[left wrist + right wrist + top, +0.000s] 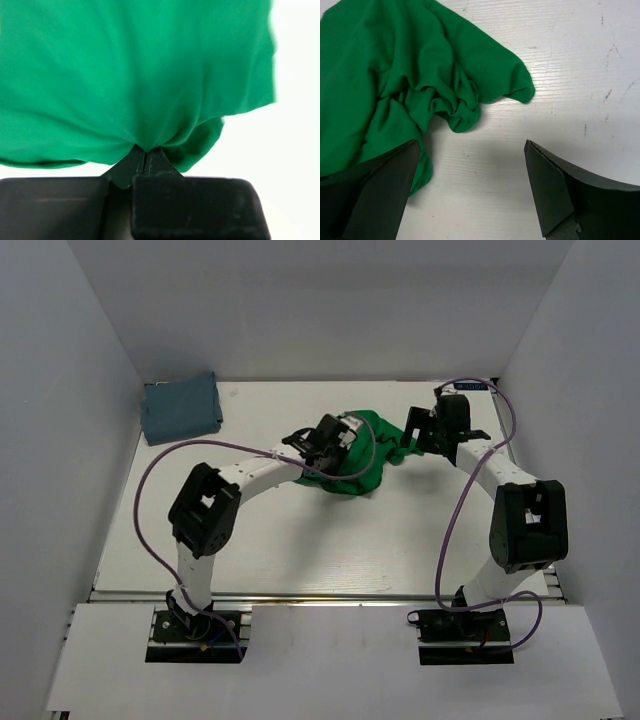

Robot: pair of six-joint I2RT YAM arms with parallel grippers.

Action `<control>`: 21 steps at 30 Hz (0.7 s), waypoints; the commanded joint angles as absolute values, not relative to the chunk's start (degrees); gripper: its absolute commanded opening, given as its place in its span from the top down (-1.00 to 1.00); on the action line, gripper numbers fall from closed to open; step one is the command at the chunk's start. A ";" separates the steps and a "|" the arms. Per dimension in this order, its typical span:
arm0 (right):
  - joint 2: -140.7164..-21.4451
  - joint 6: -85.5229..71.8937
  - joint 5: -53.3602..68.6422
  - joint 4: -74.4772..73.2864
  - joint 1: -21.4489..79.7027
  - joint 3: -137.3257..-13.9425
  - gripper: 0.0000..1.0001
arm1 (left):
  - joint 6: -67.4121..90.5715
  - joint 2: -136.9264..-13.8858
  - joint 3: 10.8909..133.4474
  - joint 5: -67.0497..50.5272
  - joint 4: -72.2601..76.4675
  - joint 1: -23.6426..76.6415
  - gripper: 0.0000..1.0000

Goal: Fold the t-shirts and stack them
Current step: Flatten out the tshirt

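Observation:
The bright green t-shirt point(362, 462) lies crumpled in the middle of the table. My left gripper point(335, 445) is shut on a bunch of its cloth; in the left wrist view the green t-shirt point(135, 75) gathers into the closed fingertips of that gripper point(145, 152). My right gripper point(418, 435) is open and empty just right of the shirt; in the right wrist view the gripper point(470, 150) hovers over bare table beside a green sleeve point(485, 70). The slate grey-blue t-shirt point(180, 407) lies folded at the back left corner.
White walls enclose the table on the left, back and right. Purple cables loop from both arms point(150, 480). The table's point(300, 550) near edge meets a metal rail above the arm bases.

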State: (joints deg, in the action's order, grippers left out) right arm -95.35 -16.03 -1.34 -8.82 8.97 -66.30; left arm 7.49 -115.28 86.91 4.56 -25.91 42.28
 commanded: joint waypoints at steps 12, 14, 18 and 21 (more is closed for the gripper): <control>-97.99 -1.16 6.49 -1.06 9.23 -63.46 -0.76 | 7.65 -100.03 87.10 10.20 -26.10 41.13 1.00; -99.84 1.56 10.96 -0.62 9.58 -64.51 -0.67 | 8.17 -99.41 87.10 9.67 -26.10 41.13 1.00; -105.28 3.34 11.60 -1.05 10.11 -69.41 -0.62 | 8.17 -98.70 86.57 9.14 -25.58 41.13 1.00; -108.97 2.11 9.94 -1.58 10.72 -71.45 -0.62 | 8.17 -97.56 86.57 9.14 -25.58 41.13 1.00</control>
State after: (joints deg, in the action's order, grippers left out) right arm -107.04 0.62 9.10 -2.98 10.07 -67.79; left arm 7.60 -103.07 86.67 8.95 -26.55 41.25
